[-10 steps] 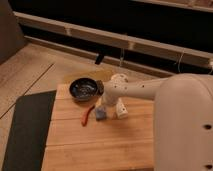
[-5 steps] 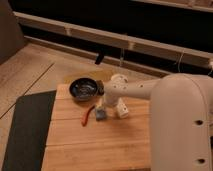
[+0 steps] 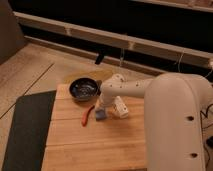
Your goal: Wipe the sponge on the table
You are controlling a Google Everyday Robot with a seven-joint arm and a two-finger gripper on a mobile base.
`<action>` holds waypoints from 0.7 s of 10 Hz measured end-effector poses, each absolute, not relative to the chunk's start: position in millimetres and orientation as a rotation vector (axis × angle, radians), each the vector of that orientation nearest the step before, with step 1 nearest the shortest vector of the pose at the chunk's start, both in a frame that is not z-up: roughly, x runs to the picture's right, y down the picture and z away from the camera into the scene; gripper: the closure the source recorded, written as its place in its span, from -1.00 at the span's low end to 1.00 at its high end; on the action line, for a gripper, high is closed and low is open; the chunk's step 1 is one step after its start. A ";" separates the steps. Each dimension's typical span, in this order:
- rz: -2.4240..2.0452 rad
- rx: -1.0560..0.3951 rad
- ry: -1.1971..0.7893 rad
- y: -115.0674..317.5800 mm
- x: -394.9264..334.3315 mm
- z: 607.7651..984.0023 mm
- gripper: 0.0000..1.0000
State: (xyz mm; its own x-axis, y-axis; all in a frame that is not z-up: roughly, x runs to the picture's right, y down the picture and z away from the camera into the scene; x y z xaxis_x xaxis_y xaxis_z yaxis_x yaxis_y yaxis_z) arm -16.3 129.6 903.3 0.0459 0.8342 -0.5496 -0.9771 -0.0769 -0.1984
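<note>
Since the sponge looks like a small, soft blue-grey block, I judge it light and squashy. It should give under pressure, cling a little to bare wood, and run no risk of breaking. It lies flat on the table, on the boards toward the far edge. The best hold looks to be from above, across two opposite sides and low enough that it cannot squirm out when dragged.

The gripper is right over the sponge, at its top or touching it. Whether it is wide, narrow or clamped on the sponge I cannot tell, since the end of the white arm covers that spot.

Just left of the sponge lies a thin red-orange stick, and just right of it the gripper's own white oblong jaw, so sideways strokes have little room. Beyond them stands a dark round pan. A dark mat borders the table's left side.
</note>
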 end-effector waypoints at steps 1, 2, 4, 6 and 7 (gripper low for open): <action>1.528 -0.628 0.290 129.8 -16.0 903.6 0.81; 1.525 -0.628 0.291 130.1 -17.2 903.9 0.94; 1.512 -0.638 0.299 135.3 -21.2 902.1 1.00; 1.497 -0.654 0.316 144.0 -26.7 894.5 1.00; 1.501 -0.661 0.329 149.3 -28.6 888.4 1.00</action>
State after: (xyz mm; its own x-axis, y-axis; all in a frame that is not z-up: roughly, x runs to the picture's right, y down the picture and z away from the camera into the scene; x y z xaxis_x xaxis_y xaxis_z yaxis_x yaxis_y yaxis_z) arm -28.6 149.3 888.4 0.0705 0.8070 -0.5863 -0.9784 -0.0587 -0.1984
